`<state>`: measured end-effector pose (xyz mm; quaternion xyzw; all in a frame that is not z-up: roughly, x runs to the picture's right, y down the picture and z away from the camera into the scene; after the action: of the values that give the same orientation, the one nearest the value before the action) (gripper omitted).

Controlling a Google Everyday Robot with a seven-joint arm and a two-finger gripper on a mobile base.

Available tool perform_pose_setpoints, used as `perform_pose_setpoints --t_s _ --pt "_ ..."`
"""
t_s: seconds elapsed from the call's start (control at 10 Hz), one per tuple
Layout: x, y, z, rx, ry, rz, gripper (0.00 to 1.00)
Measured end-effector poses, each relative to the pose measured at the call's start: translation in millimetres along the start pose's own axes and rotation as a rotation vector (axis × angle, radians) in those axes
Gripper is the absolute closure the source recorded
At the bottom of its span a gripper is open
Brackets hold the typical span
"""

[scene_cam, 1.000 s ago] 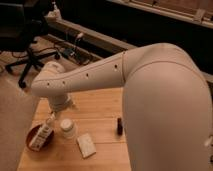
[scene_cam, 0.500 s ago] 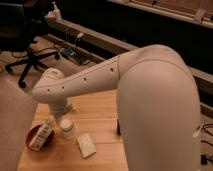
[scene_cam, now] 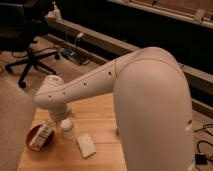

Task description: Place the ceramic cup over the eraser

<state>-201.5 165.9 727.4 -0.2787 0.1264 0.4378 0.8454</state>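
Observation:
The ceramic cup (scene_cam: pixel 68 129), small, white and round, stands upright on the wooden table (scene_cam: pixel 100 110) near its left side. My gripper (scene_cam: pixel 61 118) hangs from the white wrist just above and to the left of the cup, open and holding nothing. The thick white arm (scene_cam: pixel 150 110) sweeps across the right half of the view. The eraser is hidden behind the arm.
A reddish-brown bowl (scene_cam: pixel 36 141) with a white packet in it sits left of the cup. A pale flat block (scene_cam: pixel 86 146) lies just right of it. An office chair (scene_cam: pixel 25 45) and floor cables (scene_cam: pixel 70 52) are beyond the table.
The arm has swung nearer and lower, filling less of the right side and covering the eraser. The cup, bowl and pale block have not moved.

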Motion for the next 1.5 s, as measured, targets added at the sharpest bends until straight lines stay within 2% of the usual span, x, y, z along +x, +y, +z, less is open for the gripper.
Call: perform_pose_setpoints --t_s 0.2,0.5,0.7,0.9,1.5 --pt "-0.7 0.2 6.1 0.002 -0.006 -0.012 0.35" --pt "-5.4 -2.0 10.9 0.001 -0.057 -0.019 0.35" --pt "-4.1 -2.8 13.9 0.004 -0.075 -0.020 0.35" --pt "-0.2 -2.0 17.8 0.007 -0.076 -0.026 0.35" --pt "-2.1 8.0 24.6 -0.019 -0.072 -0.048 0.35"
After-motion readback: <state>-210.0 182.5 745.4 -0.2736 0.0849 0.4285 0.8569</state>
